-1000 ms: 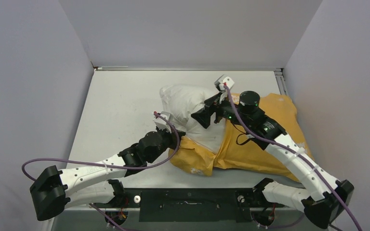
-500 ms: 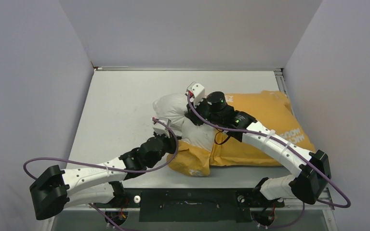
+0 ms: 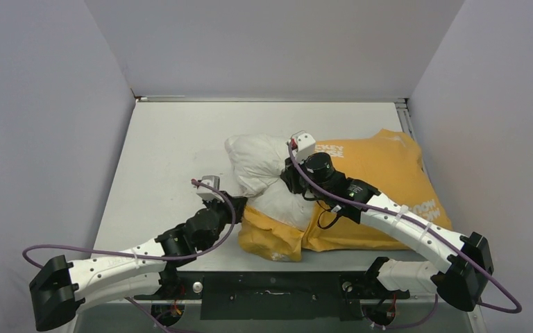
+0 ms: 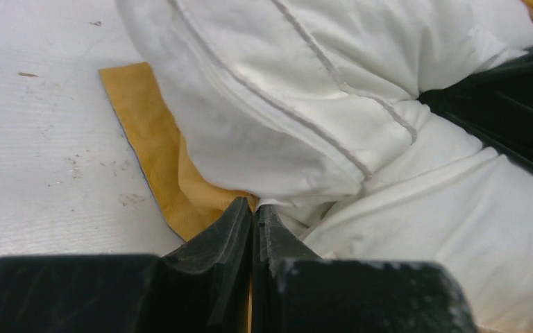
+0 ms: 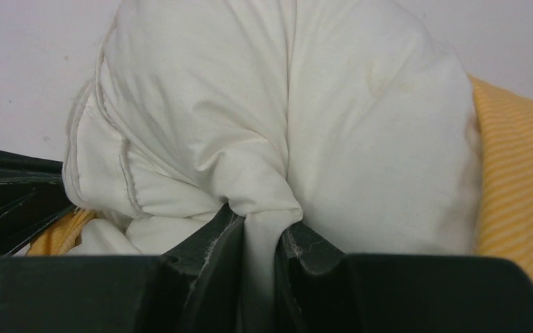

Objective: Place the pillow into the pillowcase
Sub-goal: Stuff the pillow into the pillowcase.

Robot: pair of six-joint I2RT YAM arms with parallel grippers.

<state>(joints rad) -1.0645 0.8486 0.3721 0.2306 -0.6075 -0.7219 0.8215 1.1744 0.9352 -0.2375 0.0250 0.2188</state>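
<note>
Top external view: the pillow (image 3: 260,163) lies near the middle of the table (image 3: 170,139). Its far-left end is bare and bulging, and its other end is tucked into the mouth of the pillowcase (image 3: 382,170). The pillowcase lies orange side up, with white lettering, and spreads toward the right edge of the table. The left gripper (image 3: 239,203) reaches in from the near left to the near-left lip of the pillowcase opening. The right gripper (image 3: 286,182) comes across the top of the pillowcase and meets the pillow where it narrows, just outside the opening.

Left wrist view: the left gripper's two fingers (image 4: 232,225) are nearly together with a small gap at the tips. A thin edge of orange cloth runs in between them, so the gripper is clamped on the lip of the pillowcase. That lip is held up off the table beside the pillow, whose stitched seam curves across just above the fingertips. A black part of the other arm shows at the right edge, against the pillow.

Right wrist view: the right gripper's fingers (image 5: 215,243) are nearly together and pinch a gathered fold of white pillow fabric that stands up between them. The rest of the pillow bulges above, with the striped orange pillowcase to its right.
</note>
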